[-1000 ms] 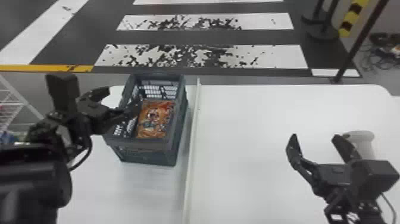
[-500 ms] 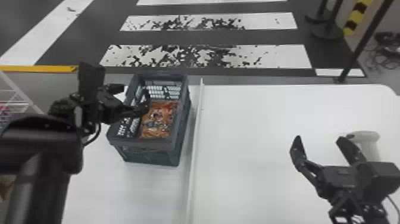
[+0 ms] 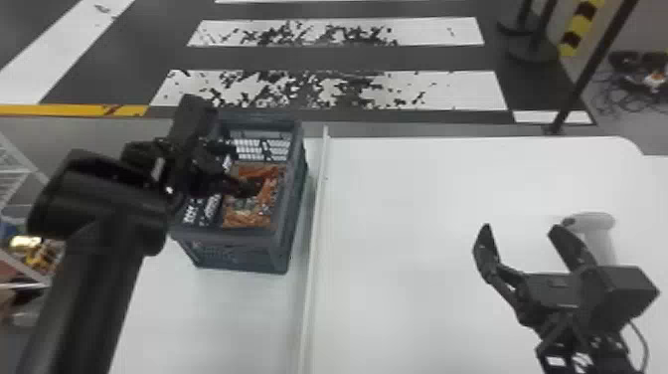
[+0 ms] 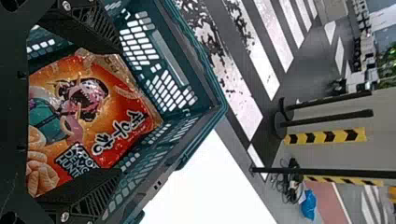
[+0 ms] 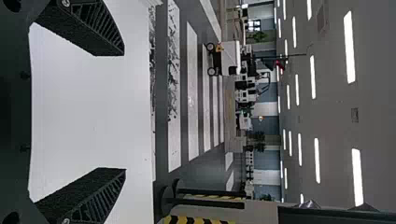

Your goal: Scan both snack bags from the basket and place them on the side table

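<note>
My left gripper is at the left part of the basket, over an orange snack bag lying inside. In the left wrist view, the left gripper stands open, with the red-orange snack bag visible between its fingers and the basket's teal wall beyond; I cannot tell whether they touch the bag. A second bag cannot be made out. The right gripper is open over the white table beside the scanner. From the right wrist, the right gripper has nothing between its fingers.
A thin white divider runs along the right of the basket on the white table. A wire rack with packages stands at the left. Beyond the table are a striped floor and a dark post.
The left arm has moved right and farther over the basket, bringing its gripper above the orange bag. The right arm has kept its pose, with the whole view shifting slightly.
</note>
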`<state>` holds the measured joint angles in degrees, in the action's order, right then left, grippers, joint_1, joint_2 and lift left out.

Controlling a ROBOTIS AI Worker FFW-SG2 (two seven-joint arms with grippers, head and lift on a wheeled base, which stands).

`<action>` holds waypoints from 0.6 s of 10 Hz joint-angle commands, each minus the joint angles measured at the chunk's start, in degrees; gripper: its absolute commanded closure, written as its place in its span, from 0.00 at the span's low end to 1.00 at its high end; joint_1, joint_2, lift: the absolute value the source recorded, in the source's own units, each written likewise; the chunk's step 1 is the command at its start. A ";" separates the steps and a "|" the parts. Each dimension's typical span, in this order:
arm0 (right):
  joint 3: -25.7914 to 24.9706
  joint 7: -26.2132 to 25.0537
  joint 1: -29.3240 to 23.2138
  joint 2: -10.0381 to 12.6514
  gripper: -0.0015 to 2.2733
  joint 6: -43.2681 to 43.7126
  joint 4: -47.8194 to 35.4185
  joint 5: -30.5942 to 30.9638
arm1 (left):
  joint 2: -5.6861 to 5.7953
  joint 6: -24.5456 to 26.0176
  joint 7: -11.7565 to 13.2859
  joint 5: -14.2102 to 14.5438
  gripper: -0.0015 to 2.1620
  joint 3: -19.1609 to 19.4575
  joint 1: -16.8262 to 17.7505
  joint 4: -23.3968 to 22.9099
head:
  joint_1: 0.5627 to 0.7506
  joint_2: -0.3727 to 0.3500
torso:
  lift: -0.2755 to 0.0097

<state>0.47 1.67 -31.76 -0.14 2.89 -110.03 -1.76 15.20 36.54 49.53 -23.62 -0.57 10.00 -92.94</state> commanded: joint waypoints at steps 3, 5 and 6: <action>-0.12 0.00 -0.50 -0.21 0.02 -0.03 -0.88 0.00 | 0.01 0.68 1.01 -3.28 0.04 -3.83 4.59 7.33 | 0.70 0.58 | 0.70; -0.12 0.00 -0.59 -0.30 0.02 -0.21 -0.88 -0.09 | 0.45 0.51 1.09 -4.24 0.04 -6.11 7.66 12.95 | 0.70 0.58 | 0.70; -0.12 0.00 -0.59 -0.30 0.02 -0.39 -0.88 -0.18 | 0.45 0.33 1.01 -4.51 0.04 -8.05 9.51 16.38 | 0.70 0.58 | 0.70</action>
<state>0.33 1.67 -32.34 -0.42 2.57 -110.92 -1.90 15.59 36.94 50.50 -27.98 -7.60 18.53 -78.36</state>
